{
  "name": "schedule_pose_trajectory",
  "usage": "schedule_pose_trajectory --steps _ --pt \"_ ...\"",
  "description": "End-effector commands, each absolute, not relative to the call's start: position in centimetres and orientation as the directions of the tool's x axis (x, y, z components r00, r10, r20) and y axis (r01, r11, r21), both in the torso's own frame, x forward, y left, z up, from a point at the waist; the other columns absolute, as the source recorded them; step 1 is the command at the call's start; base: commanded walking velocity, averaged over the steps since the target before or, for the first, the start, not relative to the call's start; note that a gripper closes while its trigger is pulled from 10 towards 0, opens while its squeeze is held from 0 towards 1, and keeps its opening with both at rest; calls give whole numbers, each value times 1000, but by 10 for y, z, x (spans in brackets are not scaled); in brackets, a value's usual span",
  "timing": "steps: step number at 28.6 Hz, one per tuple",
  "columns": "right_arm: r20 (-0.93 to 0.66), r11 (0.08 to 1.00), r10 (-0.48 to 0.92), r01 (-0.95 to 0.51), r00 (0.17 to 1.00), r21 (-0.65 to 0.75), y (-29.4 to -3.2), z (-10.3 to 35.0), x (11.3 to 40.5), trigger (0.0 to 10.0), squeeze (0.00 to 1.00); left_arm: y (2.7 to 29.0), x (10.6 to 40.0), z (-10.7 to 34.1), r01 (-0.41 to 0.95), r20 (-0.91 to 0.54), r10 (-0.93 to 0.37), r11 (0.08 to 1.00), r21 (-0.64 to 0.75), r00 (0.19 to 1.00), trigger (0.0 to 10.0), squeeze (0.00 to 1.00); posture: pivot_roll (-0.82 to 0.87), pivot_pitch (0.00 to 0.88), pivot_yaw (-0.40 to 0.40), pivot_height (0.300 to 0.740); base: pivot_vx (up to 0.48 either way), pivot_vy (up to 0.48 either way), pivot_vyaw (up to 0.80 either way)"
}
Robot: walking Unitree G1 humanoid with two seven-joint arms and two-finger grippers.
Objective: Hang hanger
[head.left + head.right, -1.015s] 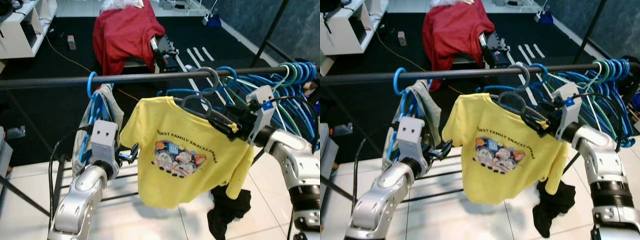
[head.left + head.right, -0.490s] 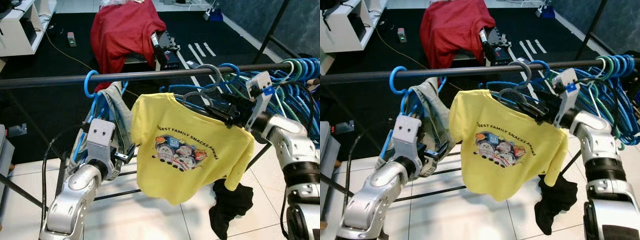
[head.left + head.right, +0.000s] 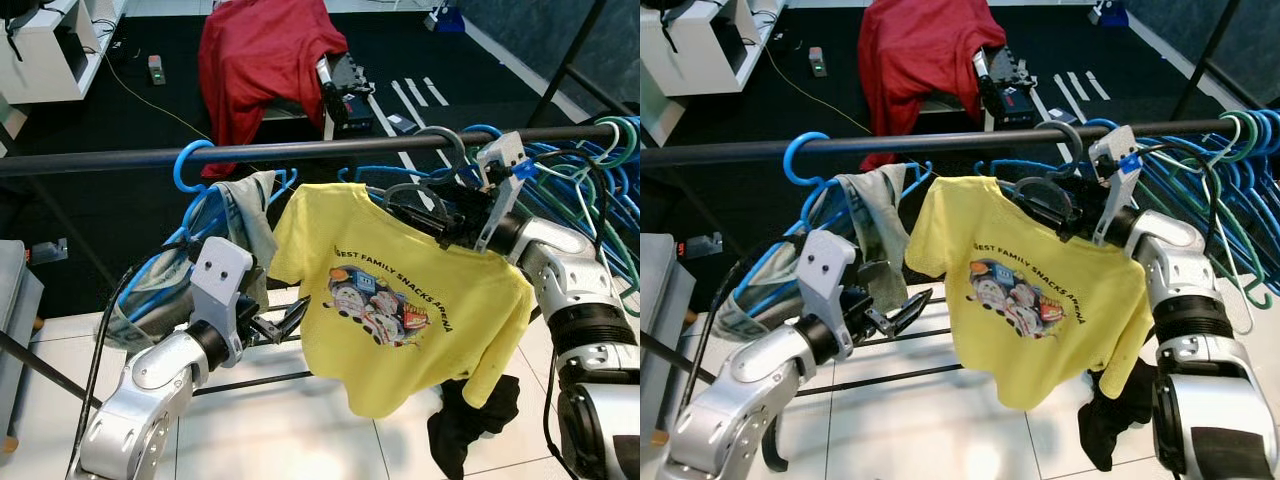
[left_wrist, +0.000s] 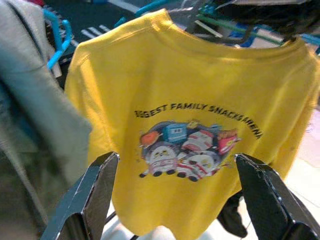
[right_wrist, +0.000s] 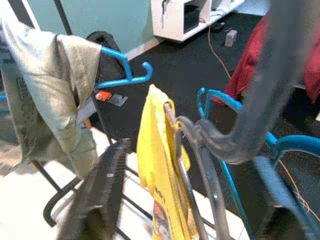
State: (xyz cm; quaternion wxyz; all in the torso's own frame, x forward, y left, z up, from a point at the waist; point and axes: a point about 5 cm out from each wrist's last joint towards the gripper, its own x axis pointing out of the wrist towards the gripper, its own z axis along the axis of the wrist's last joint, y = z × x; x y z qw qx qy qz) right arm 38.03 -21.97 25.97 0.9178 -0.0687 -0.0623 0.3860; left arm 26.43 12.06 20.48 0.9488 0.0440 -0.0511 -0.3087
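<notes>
A yellow printed T-shirt (image 3: 400, 300) hangs on a grey hanger (image 3: 410, 190). The hanger's hook (image 3: 450, 140) curls over the black rail (image 3: 300, 150). My right gripper (image 3: 425, 215) is at the hanger's neck just under the rail. In the right wrist view its fingers (image 5: 102, 195) stand apart with the grey hanger (image 5: 200, 145) between them. My left gripper (image 3: 285, 325) is open, low and to the left of the shirt's hem. It points at the shirt's print (image 4: 200, 125) and holds nothing.
A grey garment (image 3: 245, 205) on a blue hanger (image 3: 185, 165) hangs on the rail left of the shirt. Several blue and green hangers (image 3: 590, 170) crowd the rail's right end. A black cloth (image 3: 470, 420) lies on the tiles below. A red-draped chair (image 3: 260, 60) stands behind.
The whole view has shifted. My right gripper and the hanger sit closer under the rail. My left gripper has reached nearer to the shirt's hem, fingers spread.
</notes>
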Motion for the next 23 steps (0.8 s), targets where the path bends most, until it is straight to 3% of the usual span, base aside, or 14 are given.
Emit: schedule_pose_trajectory --steps 1,2,17,20,21,22,23 --pt "36 686 720 -703 693 -189 -221 257 381 1451 0 118 260 204 606 63 -615 787 116 786 10000 0 -9 262 -28 740 0 0 0" --pt "31 685 720 -703 693 -189 -222 256 382 0 0 117 260 204 609 64 -618 785 115 784 10000 0 -11 261 -29 740 0 0 0" --pt "18 671 729 -708 685 -220 -225 263 384 0 0 116 260 203 620 66 -629 776 119 775 10000 0 -30 252 -38 740 0 0 0" --pt "-21 678 704 -681 710 -277 -229 264 384 0 0 113 260 202 626 63 -635 771 118 770 10000 0 -37 253 -41 740 0 0 0" --pt "-45 680 687 -664 725 -311 -230 263 384 431 0 112 259 201 631 60 -640 767 117 766 10000 0 -38 253 -41 740 0 0 0" --pt "-59 679 677 -653 734 -335 -232 263 384 3686 0 111 259 200 636 57 -645 763 116 762 10000 0 -42 252 -40 740 0 0 0" --pt "-59 679 677 -653 734 -335 -232 263 384 3686 0 111 259 200 636 57 -645 763 116 762 10000 0 -42 252 -40 740 0 0 0"
